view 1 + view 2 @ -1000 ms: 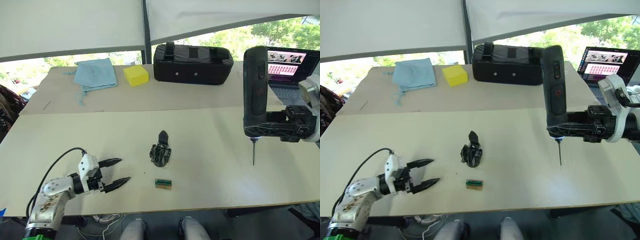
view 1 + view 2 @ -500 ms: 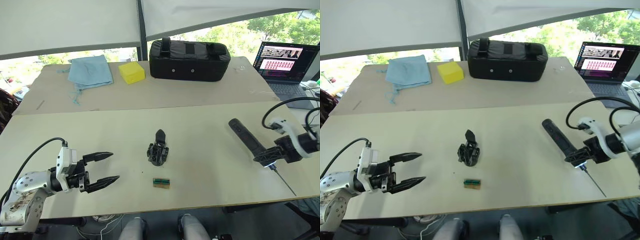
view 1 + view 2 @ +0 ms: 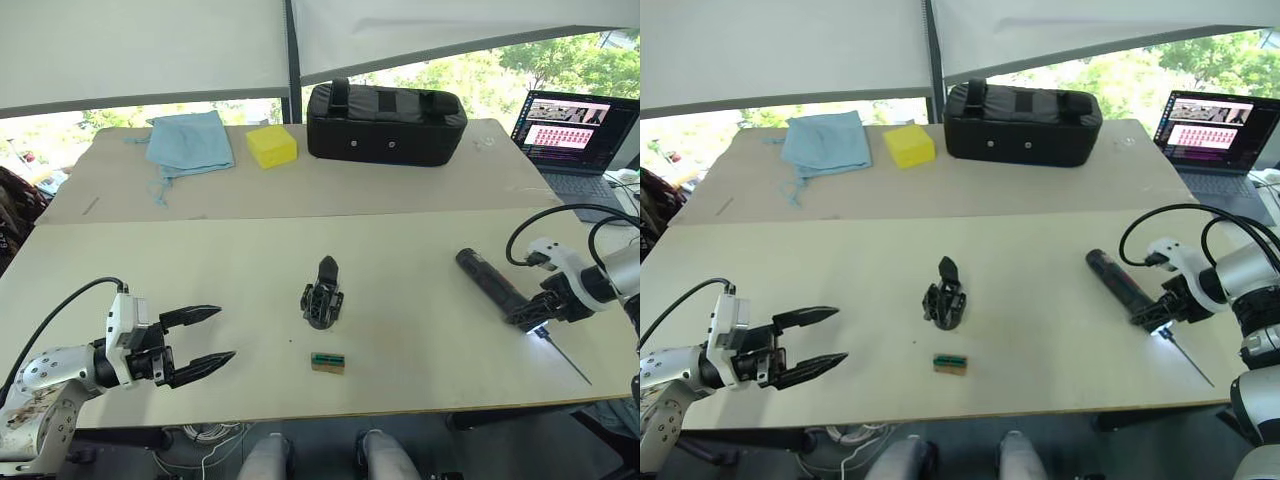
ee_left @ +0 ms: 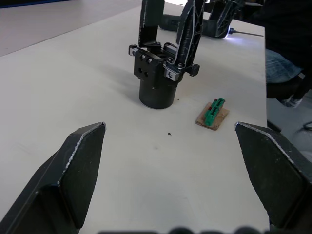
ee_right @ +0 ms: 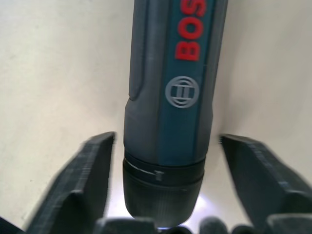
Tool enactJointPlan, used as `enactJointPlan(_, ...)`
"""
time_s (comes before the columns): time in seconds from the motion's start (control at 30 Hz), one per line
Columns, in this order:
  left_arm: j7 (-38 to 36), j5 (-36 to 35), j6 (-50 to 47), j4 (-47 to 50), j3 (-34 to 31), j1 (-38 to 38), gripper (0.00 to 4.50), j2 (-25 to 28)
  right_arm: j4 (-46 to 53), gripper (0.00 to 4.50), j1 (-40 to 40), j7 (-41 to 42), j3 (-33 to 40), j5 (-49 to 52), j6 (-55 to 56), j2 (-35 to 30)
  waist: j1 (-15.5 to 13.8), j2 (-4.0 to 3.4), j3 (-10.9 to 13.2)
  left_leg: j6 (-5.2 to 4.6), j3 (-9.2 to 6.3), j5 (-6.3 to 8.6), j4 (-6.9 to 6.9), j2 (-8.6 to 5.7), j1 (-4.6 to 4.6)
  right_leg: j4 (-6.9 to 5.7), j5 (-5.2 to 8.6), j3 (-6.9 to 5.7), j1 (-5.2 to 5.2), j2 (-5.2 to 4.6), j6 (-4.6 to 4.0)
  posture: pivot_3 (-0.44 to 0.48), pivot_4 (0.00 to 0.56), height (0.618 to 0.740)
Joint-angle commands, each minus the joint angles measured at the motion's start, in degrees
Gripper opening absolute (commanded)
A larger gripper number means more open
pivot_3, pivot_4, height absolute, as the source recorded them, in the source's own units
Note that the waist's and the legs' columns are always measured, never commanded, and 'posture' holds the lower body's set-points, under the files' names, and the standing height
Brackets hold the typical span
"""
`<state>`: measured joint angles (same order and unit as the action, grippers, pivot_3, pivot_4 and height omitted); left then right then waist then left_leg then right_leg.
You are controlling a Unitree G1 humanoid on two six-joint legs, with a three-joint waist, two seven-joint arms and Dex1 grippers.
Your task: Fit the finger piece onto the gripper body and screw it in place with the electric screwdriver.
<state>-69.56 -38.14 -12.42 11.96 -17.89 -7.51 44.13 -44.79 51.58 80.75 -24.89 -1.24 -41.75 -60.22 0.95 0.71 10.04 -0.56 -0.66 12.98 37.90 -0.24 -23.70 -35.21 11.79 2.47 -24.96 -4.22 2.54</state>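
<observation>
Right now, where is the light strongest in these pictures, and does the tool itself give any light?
Right eye view: a small white glow lies on the table at the bit end of the screwdriver. Right wrist view: the same glow spreads under the tool's collar, inside the open right hand. Left wrist view: it is a bright spot far back. Left eye view: daylight through the windows is strongest.
</observation>
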Motion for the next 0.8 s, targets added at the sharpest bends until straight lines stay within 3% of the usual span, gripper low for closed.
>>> enactJointPlan(0.03, 1.8, 2.3, 2.0, -1.7, -2.9, 0.3, 4.5, 0.6, -0.3, 4.48, 0.9, 0.7, 4.3, -0.1, 2.2, -2.5, 0.0, -0.01, 0.0, 0.0, 0.0, 0.0, 0.0, 0.0, 0.0, -0.01, 0.0, 0.01, -0.01, 0.0, -0.01, 0.0, 0.15, 0.74)
enactJointPlan(0.2, 3.0, 6.8, 6.9, -5.9, -5.0, -0.9, 4.5, 0.6, 2.0, 4.48, 0.2, 2.0, 11.4, 2.6, 8.4, -6.4, 0.0, -0.03, 0.0, 0.0, 0.02, 0.0, -0.01, -0.01, -0.03, -0.14, 0.01, 0.01, -0.12, 0.01, -0.04, 0.0, 0.15, 0.74)
enactJointPlan(0.27, 3.0, 8.6, 10.7, -8.6, -6.2, -1.6, 4.5, 0.0, 4.6, 4.48, -2.2, 5.8, 16.7, 7.1, 17.3, -7.2, 0.0, -0.03, 0.0, 0.0, 0.03, 0.0, -0.01, 0.01, -0.01, -0.14, 0.01, 0.01, -0.11, 0.02, -0.05, 0.0, 0.15, 0.74)
enactJointPlan(0.37, 3.8, 12.7, 17.2, -12.9, -7.2, -3.2, 4.5, 0.0, 11.8, 4.48, -8.8, 9.1, 26.5, 15.2, 27.8, -5.3, 0.2, -0.02, 0.0, 0.0, 0.08, 0.0, -0.03, 0.06, 0.1, -0.12, 0.01, 0.03, -0.02, 0.05, -0.05, 0.0, 0.15, 0.74)
enactJointPlan(0.5, 5.4, 14.2, 20.4, -15.7, -8.4, -3.2, 4.5, 0.3, 26.2, 4.48, -21.6, 3.4, 34.2, 19.3, 38.4, 0.8, 0.1, 0.09, -0.1, 0.02, 0.1, 0.02, -0.05, 0.13, 0.32, -0.21, 0.03, 0.08, 0.15, 0.12, -0.08, 0.0, 0.15, 0.74)
enactJointPlan(0.63, 6.7, 14.2, 20.8, -16.0, -9.4, -3.4, 4.5, 0.9, 37.6, 4.48, -30.0, -3.0, 35.6, 19.4, 41.0, 6.3, -0.2, 0.13, -0.1, 0.02, 0.11, 0.02, 0.0, 0.06, 0.42, -0.54, 0.04, 0.14, 0.15, 0.0, -0.07, 0.0, 0.15, 0.74)
enactJointPlan(0.8, 6.9, 14.3, 20.6, -14.9, -9.8, -4.6, 4.5, 1.2, 43.5, 4.48, -32.9, -5.3, 34.7, 20.8, 42.4, 9.7, -0.1, 0.13, -0.1, 0.02, 0.0, 0.02, 0.08, 0.0, 0.46, -0.63, 0.04, 0.08, 0.24, -0.06, -0.07, 0.0, 0.15, 0.74)
